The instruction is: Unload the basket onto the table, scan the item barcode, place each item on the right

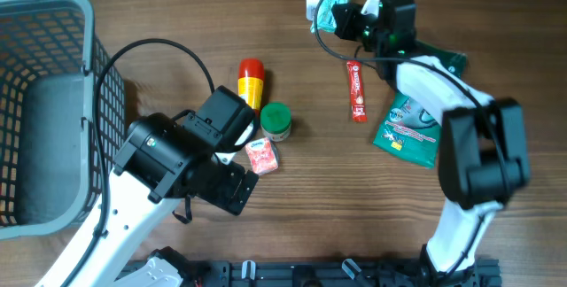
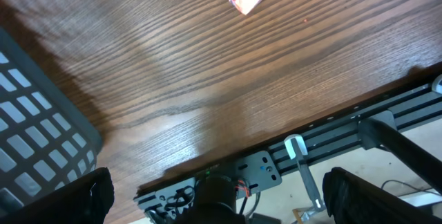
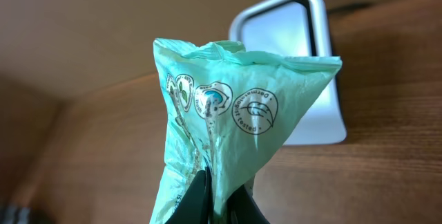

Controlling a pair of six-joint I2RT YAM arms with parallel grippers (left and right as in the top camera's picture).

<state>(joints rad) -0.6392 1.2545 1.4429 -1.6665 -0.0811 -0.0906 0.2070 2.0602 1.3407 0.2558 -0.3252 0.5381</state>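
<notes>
Dark brown wood grain runs across the desk [image 1: 354, 198], and a black slotted rail [image 1: 310, 274] lies along its near edge. Close to that edge, toward the left, the left gripper [image 2: 217, 182] hangs above bare wood with its fingers [image 2: 97, 196] spread wide and nothing between them. A grey mesh basket [image 1: 53, 8] fills the left side of the desk. Just beyond the left arm lies a small pink-red packet [image 1: 261, 157], then a green-lidded jar [image 1: 275, 120] and a red and yellow bottle [image 1: 251, 81] near the middle. To the right of these, a red stick sachet [image 1: 356, 90] and a green-and-white packet [image 1: 407, 130] lie flat and apart from each other. At the far edge, the right gripper [image 3: 217, 196] is pinched tight on the lower part of a mint-green pouch [image 3: 235, 113], holding it up off the wood. The pouch has round printed symbols facing the wrist camera. Behind it stands the pale grey scanner [image 3: 290, 51], its window partly covered by the pouch's top corner in the right wrist view; whether they touch cannot be told.
</notes>
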